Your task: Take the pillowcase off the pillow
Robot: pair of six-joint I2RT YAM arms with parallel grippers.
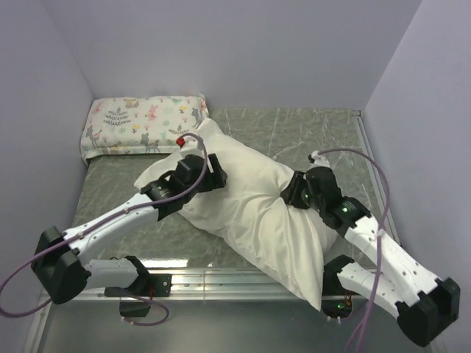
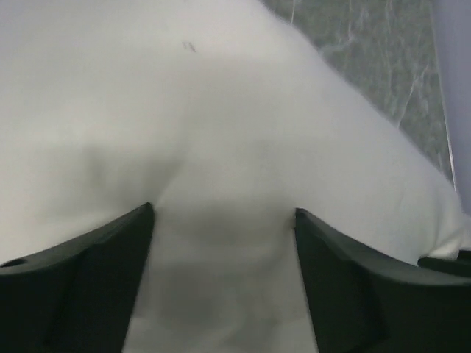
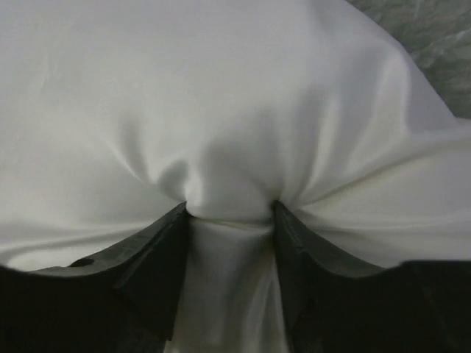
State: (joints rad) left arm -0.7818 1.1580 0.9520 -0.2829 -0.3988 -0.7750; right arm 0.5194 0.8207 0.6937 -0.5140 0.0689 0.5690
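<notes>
At back left a small floral pillow (image 1: 140, 123) lies along the wall, just beside the far corner of the big bundle. The left gripper (image 2: 221, 243) presses into that whiter, matte end, possibly the pillow (image 1: 218, 145) itself, though I cannot be sure. Its jaws are wide, with soft bulk swelling into the gap and nothing pinched. The pillowcase (image 1: 257, 220) lies diagonally across the table (image 1: 309, 132), sheathing most of the pillow by the look of it. On its right flank the right gripper (image 3: 229, 220) is narrowed onto a gathered fold, creases radiating from the pinch. I judge 3 risks: the fold may include stuffing, so a pull drags everything; the wide left jaws may slide rather than anchor; the thin, shiny fold may slip free
</notes>
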